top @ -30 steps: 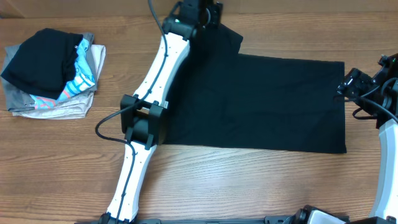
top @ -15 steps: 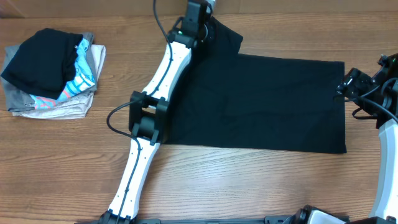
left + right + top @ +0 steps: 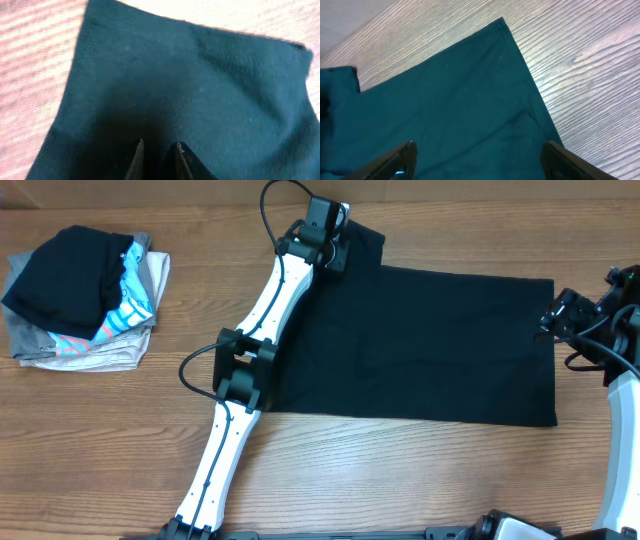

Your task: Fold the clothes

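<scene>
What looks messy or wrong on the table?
Only the pile of clothes at the left: a black garment slumps crookedly over the folded ones. The black T-shirt lies flat, nothing torn or spilled.

At the upper left I see a pile of folded garments (image 3: 85,305) on the wooden table (image 3: 400,480).

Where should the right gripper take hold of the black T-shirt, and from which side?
Probably pinch the black T-shirt at its straight hem edge, opposite the sleeve, near the far corner, coming in low from the robot's right. The cloth lies flat on the wooden table, so only an edge offers a bite, and this one lies exposed just ahead of the open right gripper.
</scene>
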`<state>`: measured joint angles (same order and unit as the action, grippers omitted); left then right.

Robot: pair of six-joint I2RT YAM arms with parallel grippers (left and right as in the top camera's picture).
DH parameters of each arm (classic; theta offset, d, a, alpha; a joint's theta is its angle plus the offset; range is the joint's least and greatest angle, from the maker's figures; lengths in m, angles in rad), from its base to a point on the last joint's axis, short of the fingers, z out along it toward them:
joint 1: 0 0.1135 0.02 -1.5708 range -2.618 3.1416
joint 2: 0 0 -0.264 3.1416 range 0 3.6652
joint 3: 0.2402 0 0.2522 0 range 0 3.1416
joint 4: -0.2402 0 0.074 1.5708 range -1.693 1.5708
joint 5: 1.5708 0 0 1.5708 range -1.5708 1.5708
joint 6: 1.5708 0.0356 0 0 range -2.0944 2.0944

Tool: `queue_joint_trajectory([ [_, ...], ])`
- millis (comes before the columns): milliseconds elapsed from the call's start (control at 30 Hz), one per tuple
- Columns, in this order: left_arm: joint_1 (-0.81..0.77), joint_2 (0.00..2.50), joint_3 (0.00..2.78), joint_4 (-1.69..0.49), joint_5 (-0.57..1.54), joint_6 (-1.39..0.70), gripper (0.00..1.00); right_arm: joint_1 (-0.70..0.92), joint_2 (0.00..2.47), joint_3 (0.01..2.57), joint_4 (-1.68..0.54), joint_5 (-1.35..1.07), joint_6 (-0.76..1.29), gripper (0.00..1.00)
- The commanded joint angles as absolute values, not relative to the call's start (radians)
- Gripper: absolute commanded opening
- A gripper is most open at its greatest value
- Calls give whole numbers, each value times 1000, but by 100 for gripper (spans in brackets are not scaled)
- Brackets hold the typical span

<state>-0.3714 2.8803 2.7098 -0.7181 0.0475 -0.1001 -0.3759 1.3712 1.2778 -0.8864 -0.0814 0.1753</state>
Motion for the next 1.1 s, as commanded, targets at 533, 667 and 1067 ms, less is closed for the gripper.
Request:
queue_joint_trajectory([
  [533,-352,2673,2687,-894,101,-134,60,-403,1746,1325,-675,-87,72,91],
  [667,-340,2652,2687,-861,102,-135,61,-430,1794,1327,-596,-91,16,94],
  [1067,-282,2664,2686,-748,97,-134,66,-467,1921,1327,-462,-140,-109,94],
])
